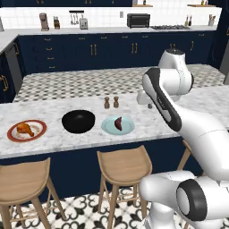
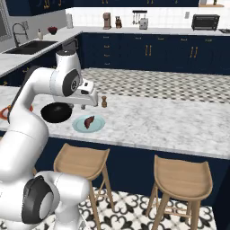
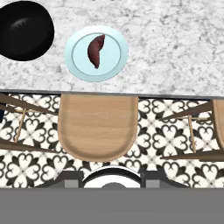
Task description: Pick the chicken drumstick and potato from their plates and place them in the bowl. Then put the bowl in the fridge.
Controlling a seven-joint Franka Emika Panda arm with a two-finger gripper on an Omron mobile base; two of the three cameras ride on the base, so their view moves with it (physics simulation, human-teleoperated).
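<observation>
On the speckled grey-white marble counter [image 1: 53, 143], going left to right in the left base view: a flat white plate with red-brown rim [image 1: 26, 130] carrying the golden-orange chicken drumstick [image 1: 25, 129], fat end toward 9 o'clock; next, a deep, round, glossy black bowl [image 1: 78, 121], holding nothing; then a smooth pale blue-green plate [image 1: 118, 125] with the dark reddish-purple potato [image 1: 118, 123] at its centre, an elongated lump tapering at both ends. Two small brown wooden shakers [image 1: 111, 102] at 12 o'clock of that plate, upright and just beside each other. Below the counter edge, rounded pale wooden stools [image 1: 124, 166] over a black-and-white patterned tile floor. Gripper [image 1: 149, 105] poised above the counter at 3 o'clock of the pale plate, nothing seen in it; cannot tell how wide the claw stands
</observation>
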